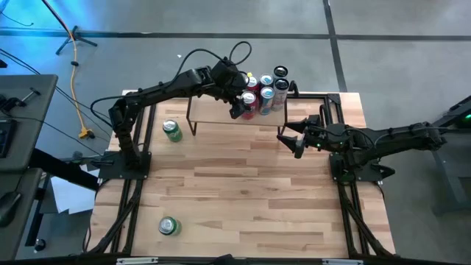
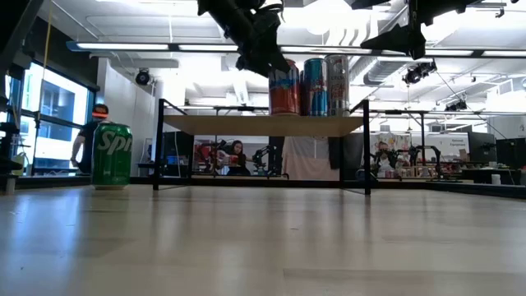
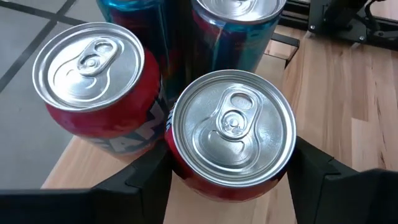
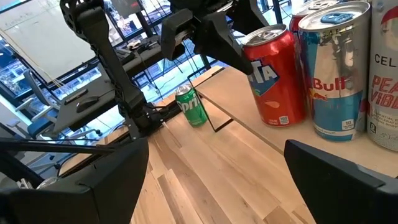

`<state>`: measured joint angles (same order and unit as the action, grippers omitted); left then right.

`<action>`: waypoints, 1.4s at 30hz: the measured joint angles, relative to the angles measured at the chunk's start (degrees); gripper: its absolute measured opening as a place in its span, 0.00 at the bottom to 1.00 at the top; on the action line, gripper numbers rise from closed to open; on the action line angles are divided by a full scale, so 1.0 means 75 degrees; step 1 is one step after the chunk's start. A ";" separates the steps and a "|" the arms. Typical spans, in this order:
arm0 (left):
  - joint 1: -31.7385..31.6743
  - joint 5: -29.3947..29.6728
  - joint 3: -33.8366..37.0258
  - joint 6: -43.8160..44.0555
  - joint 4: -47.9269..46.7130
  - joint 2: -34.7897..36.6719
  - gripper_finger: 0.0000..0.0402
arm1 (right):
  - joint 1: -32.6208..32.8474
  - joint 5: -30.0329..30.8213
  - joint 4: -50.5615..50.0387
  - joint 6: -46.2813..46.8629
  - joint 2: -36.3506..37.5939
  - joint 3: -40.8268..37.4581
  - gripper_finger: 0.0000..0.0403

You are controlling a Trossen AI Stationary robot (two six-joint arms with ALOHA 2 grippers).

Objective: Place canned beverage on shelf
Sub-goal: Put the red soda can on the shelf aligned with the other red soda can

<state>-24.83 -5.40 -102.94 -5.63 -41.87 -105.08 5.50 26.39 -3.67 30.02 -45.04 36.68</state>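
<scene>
On the small raised light-wood shelf (image 1: 221, 112) with thin black legs stands a cluster of cans, at least five seen from above. The left gripper (image 1: 241, 107) is over the red aluminium can (image 3: 230, 134) at the cluster's near edge, a finger (image 3: 323, 168) on each side; whether they press it I cannot tell. The right gripper (image 1: 293, 141) waits near the shelf's right end, jaws wide and empty. Two green soda cans stand on the wooden tabletop (image 1: 243, 191): one (image 1: 172, 130) left of the shelf, the other (image 1: 168, 225) near the front edge.
</scene>
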 joint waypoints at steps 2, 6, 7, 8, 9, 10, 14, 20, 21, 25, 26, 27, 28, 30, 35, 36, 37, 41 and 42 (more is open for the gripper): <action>0.0016 0.0010 0.0007 0.0012 0.0051 0.0000 0.55 | 0.0000 0.0000 -0.0001 0.0000 0.0000 0.0001 0.89; 0.0016 0.0024 0.0019 0.0117 0.0099 0.0003 0.62 | 0.0000 0.0000 -0.0001 0.0000 0.0000 0.0001 0.89; 0.0016 0.0027 0.0019 0.0119 0.0099 0.0003 0.63 | 0.0000 -0.0001 0.0001 0.0000 0.0000 0.0001 0.89; 0.0016 0.0027 0.0019 0.0119 0.0096 0.0003 0.64 | 0.0000 0.0000 -0.0001 0.0000 0.0000 0.0001 0.89; 0.0016 0.0030 0.0019 0.0119 0.0099 0.0003 0.65 | 0.0000 0.0000 -0.0001 0.0000 0.0000 0.0001 0.89; 0.0016 0.0030 0.0019 0.0122 0.0102 0.0003 0.65 | 0.0000 0.0000 -0.0001 0.0000 0.0000 0.0001 0.89; 0.0022 0.0030 0.0022 0.0127 0.0102 0.0003 0.66 | 0.0000 0.0000 -0.0001 0.0000 0.0000 0.0001 0.89; 0.0019 0.0039 0.0030 0.0109 0.0198 0.0003 0.66 | 0.0000 0.0000 0.0002 0.0000 0.0000 0.0001 0.89; 0.0021 0.0040 0.0030 0.0085 0.0209 0.0003 0.66 | 0.0000 0.0000 0.0002 0.0000 0.0000 0.0001 0.89; 0.0051 0.0051 0.0030 0.0073 0.0213 0.0003 0.66 | 0.0000 -0.0001 0.0002 0.0000 0.0000 0.0001 0.89; 0.0051 0.0051 0.0030 0.0073 0.0216 0.0003 0.66 | 0.0000 -0.0001 0.0002 0.0000 0.0000 0.0001 0.89; 0.0051 0.0050 0.0030 0.0071 0.0218 0.0003 0.66 | 0.0000 0.0000 0.0002 0.0000 0.0000 0.0001 0.89; 0.0051 0.0047 0.0030 0.0062 0.0218 0.0003 0.66 | 0.0003 -0.0003 0.0002 0.0006 0.0000 0.0001 0.89; 0.0051 0.0025 0.0030 -0.0044 0.0221 0.0003 0.66 | 0.0000 -0.0002 0.0002 0.0098 0.0000 0.0001 0.89; 0.0051 -0.0046 0.0030 -0.0140 0.0242 0.0003 0.68 | 0.0001 -0.0003 0.0002 0.0140 0.0000 0.0001 0.89; 0.0051 -0.0054 0.0030 -0.0137 0.0251 0.0003 0.69 | 0.0003 -0.0003 0.0002 0.0140 0.0000 0.0001 0.89; 0.0051 -0.0063 0.0030 -0.0137 0.0275 0.0003 0.71 | 0.0002 -0.0003 0.0002 0.0140 0.0000 0.0001 0.89; 0.0054 -0.0069 0.0030 -0.0137 0.0317 0.0026 0.78 | 0.0001 -0.0003 0.0002 0.0138 0.0000 0.0001 0.89; 0.0054 -0.0066 0.0030 -0.0115 0.0301 0.0026 0.80 | 0.0001 -0.0003 0.0002 0.0140 0.0000 0.0001 0.89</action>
<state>-24.43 -5.89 -102.72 -6.49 -39.61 -104.88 5.51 26.37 -3.66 31.07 -45.04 36.69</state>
